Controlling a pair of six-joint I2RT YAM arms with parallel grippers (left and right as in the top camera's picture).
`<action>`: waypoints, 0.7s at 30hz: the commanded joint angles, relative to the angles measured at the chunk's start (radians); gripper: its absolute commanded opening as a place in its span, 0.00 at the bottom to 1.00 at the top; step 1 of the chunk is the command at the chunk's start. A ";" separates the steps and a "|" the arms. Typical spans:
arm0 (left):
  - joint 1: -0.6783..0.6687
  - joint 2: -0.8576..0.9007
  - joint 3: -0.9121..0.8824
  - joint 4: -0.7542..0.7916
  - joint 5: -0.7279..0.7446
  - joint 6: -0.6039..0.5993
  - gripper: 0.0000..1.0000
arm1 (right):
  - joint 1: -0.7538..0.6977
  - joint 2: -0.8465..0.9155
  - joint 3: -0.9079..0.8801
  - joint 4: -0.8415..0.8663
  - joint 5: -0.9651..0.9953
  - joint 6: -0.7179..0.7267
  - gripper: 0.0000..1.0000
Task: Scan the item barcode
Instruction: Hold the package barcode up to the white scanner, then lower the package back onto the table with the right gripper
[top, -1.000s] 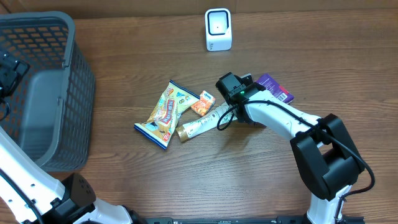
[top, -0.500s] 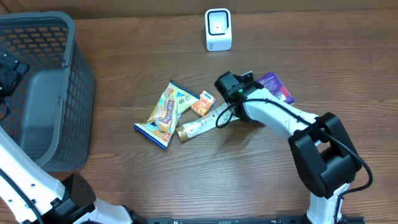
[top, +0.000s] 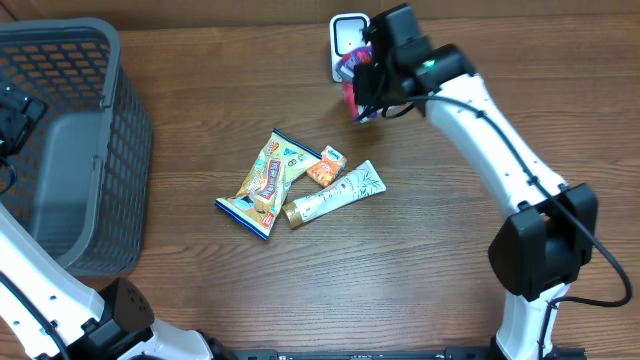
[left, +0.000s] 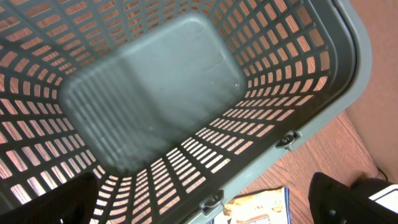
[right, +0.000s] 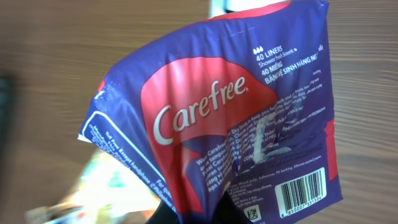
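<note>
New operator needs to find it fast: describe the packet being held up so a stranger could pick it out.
On the wooden table, find the white scanner at the far edge. Just in front of it the right hand holds a packet off the surface. Unlike the yellow snack packets and cream tube lying mid-table, it is purple and red with Carefree in white.

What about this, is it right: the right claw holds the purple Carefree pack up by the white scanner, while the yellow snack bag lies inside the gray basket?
Not quite. The overhead view shows the yellow snack bag on the table, outside the gray basket. The right claw does hold the purple Carefree pack by the white scanner.
</note>
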 joint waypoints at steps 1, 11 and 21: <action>0.002 0.003 0.006 0.001 0.000 -0.006 1.00 | -0.059 -0.012 0.020 -0.002 -0.337 0.008 0.04; 0.002 0.003 0.006 0.001 0.000 -0.006 1.00 | -0.184 -0.011 -0.283 -0.092 -0.552 0.022 0.04; 0.002 0.003 0.006 0.001 0.000 -0.006 1.00 | -0.406 -0.012 -0.401 -0.092 -0.420 0.029 0.56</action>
